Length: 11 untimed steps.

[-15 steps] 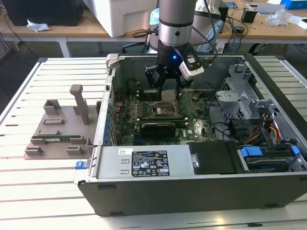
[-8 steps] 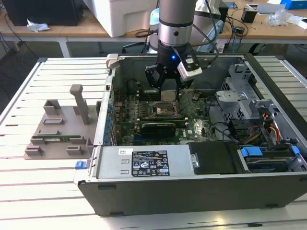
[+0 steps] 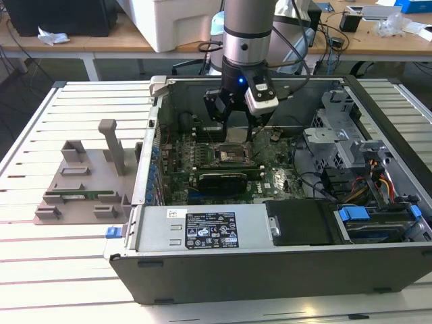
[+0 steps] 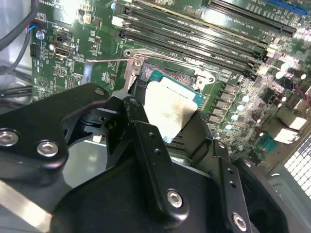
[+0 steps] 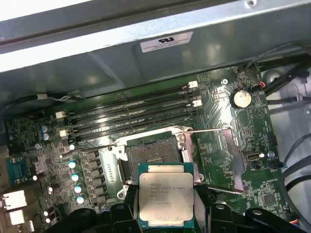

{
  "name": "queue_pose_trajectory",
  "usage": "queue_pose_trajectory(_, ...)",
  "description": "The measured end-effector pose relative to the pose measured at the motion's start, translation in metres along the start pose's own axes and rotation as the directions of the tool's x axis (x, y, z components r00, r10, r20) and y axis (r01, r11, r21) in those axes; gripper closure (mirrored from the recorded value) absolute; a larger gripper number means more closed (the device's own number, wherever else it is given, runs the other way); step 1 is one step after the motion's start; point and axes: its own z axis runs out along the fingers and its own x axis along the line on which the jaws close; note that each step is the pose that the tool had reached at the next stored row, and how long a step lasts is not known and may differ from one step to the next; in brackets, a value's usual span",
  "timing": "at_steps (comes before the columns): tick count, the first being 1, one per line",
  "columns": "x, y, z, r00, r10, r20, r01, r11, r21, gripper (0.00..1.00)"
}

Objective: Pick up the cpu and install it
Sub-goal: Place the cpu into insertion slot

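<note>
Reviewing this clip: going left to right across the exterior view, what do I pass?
From the left: grey plastic holder on the table → computer case's wall → gripper holding the cpu → silver drive cage → coloured cables.

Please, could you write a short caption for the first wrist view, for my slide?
The tool holds the cpu close to the open, empty socket of the green motherboard.

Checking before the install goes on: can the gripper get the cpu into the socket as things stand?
Probably yes. The gripper holds the cpu over the motherboard, near the socket. The socket's metal frame stands swung open, and nothing appears to lie over its bed.
</note>
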Motion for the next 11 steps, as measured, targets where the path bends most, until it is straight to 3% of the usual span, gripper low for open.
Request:
queue_pose_trajectory(7,0.0,0.0,0.0001,0.9988,0.048,0.0009,-0.048,0.9988,0.0034,0.46)
queue_pose_trajectory(11,0.0,0.0,0.0001,0.9949,0.101,0.0017,-0.101,0.9949,0.0058,0.46)
